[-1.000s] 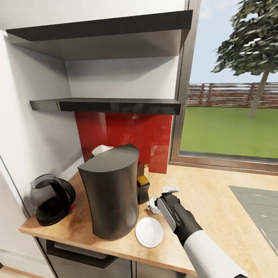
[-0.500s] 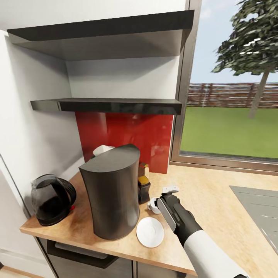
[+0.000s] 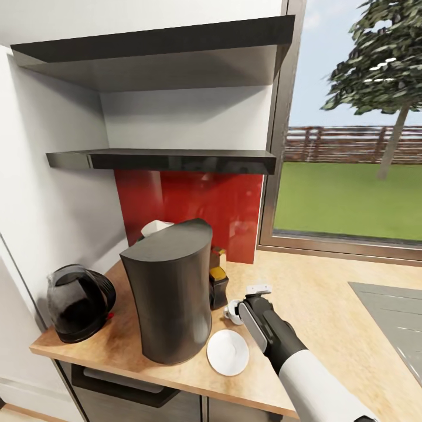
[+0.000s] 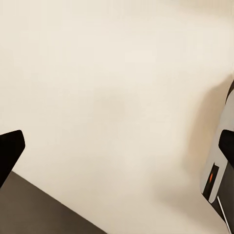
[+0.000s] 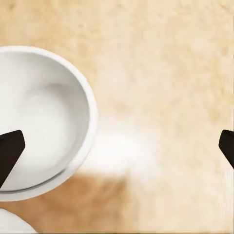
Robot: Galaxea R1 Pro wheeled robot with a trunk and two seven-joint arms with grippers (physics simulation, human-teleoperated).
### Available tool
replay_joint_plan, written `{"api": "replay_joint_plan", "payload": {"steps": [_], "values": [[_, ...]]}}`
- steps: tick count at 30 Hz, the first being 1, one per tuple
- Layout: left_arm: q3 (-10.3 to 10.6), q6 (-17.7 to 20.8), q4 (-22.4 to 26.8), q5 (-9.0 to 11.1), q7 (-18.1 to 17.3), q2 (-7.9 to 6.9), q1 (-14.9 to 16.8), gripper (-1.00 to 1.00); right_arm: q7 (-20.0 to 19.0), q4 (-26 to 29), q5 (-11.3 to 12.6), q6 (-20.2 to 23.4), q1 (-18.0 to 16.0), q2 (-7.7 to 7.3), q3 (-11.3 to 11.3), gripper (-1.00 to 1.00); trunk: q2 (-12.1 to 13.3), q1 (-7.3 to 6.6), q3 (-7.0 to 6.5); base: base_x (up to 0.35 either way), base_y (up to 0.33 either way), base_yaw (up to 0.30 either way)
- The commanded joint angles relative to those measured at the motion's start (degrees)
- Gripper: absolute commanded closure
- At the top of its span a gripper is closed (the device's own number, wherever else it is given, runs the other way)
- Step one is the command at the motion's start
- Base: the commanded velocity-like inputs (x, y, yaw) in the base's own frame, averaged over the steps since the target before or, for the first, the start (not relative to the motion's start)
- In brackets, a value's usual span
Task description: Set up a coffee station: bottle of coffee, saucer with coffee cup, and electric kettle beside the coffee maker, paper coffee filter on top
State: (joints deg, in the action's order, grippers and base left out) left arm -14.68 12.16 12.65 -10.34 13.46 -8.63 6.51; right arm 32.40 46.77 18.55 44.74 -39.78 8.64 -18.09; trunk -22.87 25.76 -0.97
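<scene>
A home kitchen is showing here: wood worktop [image 3: 328, 305] with steel sink [image 3: 392, 322], red splashback [image 3: 193, 205], black shelves [image 3: 164, 159], kettle [image 3: 76, 303], garden window [image 3: 351, 176].

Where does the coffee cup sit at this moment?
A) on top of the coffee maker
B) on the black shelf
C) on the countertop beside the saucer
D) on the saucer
C: the coffee cup rests on the countertop, just behind the bare saucer, with the right gripper over it.

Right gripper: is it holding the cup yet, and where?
No. The right gripper is open above the coffee cup, one fingertip over its bowl, gripping nothing.
</scene>
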Motion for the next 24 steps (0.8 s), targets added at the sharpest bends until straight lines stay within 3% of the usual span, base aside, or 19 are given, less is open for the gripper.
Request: {"api": "replay_joint_plan", "payload": {"steps": [1,8,24], "values": [[-0.35,0.32,0.09,-0.60,-0.01,0.03,0.00,-1.00,0.57,-0.27,0.59,-0.09,-0.03,-0.03,-0.17,-1.00,-0.05,0.02,0.02,0.000,0.000,0.000],[-0.28,0.32,0.09,-0.64,-0.01,0.02,0.00,-1.00,0.56,-1.97,0.61,-2.15,-0.03,-0.03,-0.10,-1.00,-0.05,0.02,0.02,0.000,0.000,0.000],[-0.29,0.32,0.09,-0.65,-0.01,0.03,0.00,-1.00,0.56,-2.12,0.61,-2.37,-0.03,-0.03,-0.10,-1.00,-0.05,0.02,0.02,0.000,0.000,0.000]]}}
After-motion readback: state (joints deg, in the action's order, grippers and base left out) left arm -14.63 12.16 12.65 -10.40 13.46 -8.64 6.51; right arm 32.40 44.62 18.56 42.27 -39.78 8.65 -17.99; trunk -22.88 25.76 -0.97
